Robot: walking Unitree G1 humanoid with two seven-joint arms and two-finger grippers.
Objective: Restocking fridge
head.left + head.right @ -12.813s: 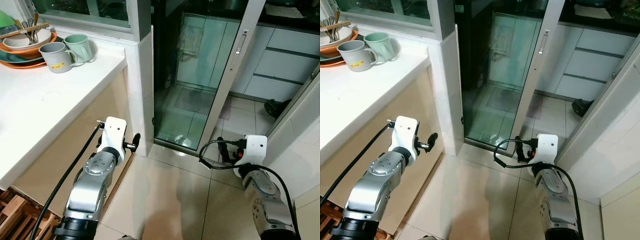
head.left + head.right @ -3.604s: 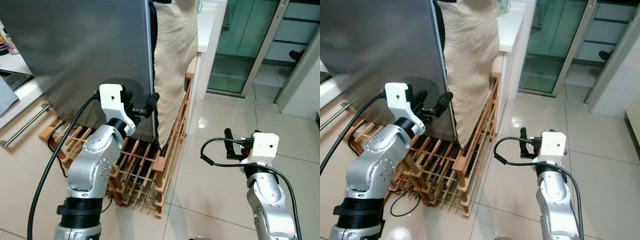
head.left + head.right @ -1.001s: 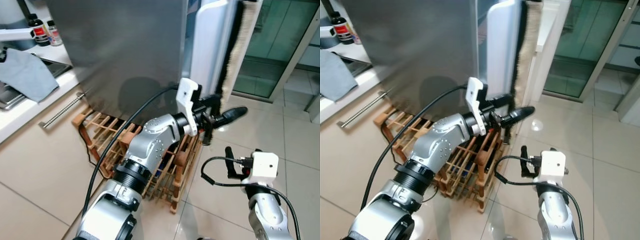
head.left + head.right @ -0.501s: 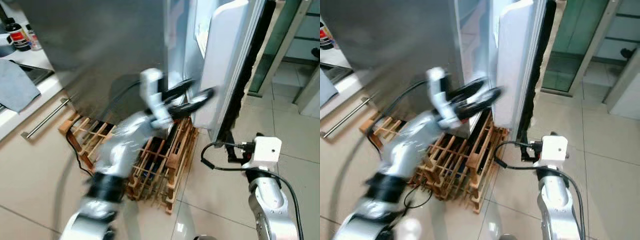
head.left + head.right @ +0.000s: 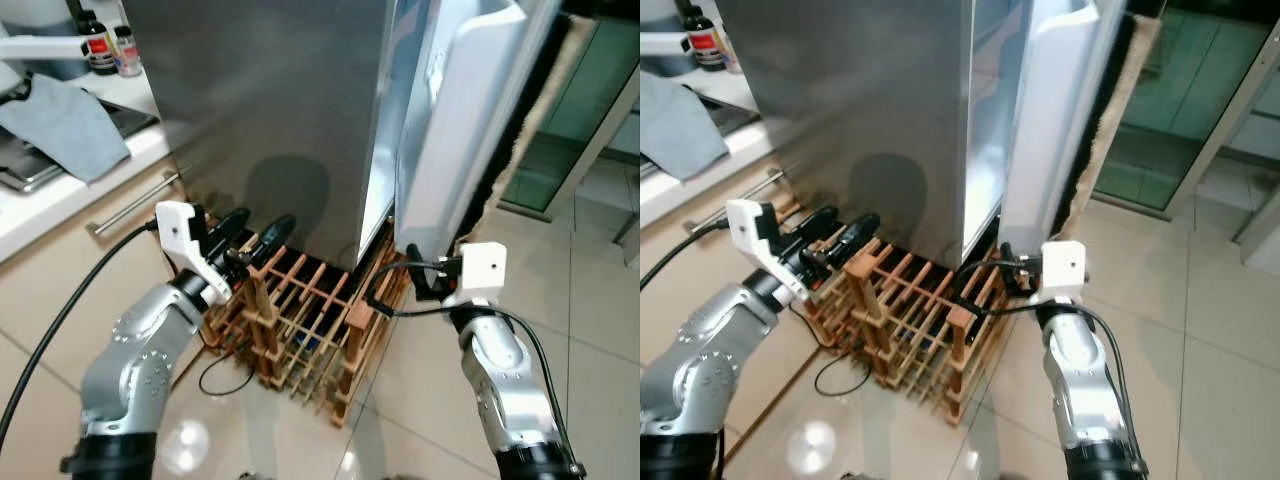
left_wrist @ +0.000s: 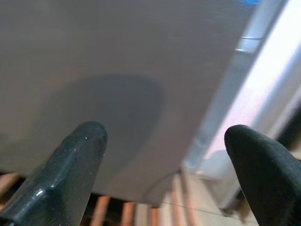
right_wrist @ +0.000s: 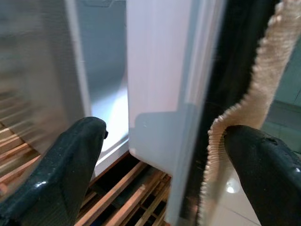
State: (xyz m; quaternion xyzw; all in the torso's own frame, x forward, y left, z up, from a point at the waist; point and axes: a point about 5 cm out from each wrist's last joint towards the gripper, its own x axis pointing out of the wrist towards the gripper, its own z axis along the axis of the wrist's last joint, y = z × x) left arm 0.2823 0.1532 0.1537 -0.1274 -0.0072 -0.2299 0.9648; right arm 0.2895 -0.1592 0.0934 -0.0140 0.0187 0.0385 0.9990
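The grey steel fridge [image 5: 270, 100] stands on a wooden slatted rack [image 5: 310, 325]. Its door [image 5: 460, 120] is swung partly out, showing the white inner liner and a lit gap at the opening side. My left gripper [image 5: 262, 224] is open, low beside the fridge's steel side, just above the rack. In the left wrist view its fingertips [image 6: 70, 165] frame the steel wall. My right gripper [image 5: 420, 282] is open at the door's bottom corner. The right wrist view has the white liner [image 7: 160, 70] between its fingers.
A beige fringed cloth [image 5: 540, 120] hangs on the door's outer face. To the left, a counter holds a grey cloth [image 5: 70, 125] and bottles [image 5: 105, 45], with a drawer handle [image 5: 135, 205] below. Glass sliding doors [image 5: 600, 90] and tiled floor [image 5: 590, 330] lie to the right.
The door has swung wider. My left arm has drawn back from the door edge, down to the rack's left side. My right gripper has come in to the door's bottom corner. The camera shifted.
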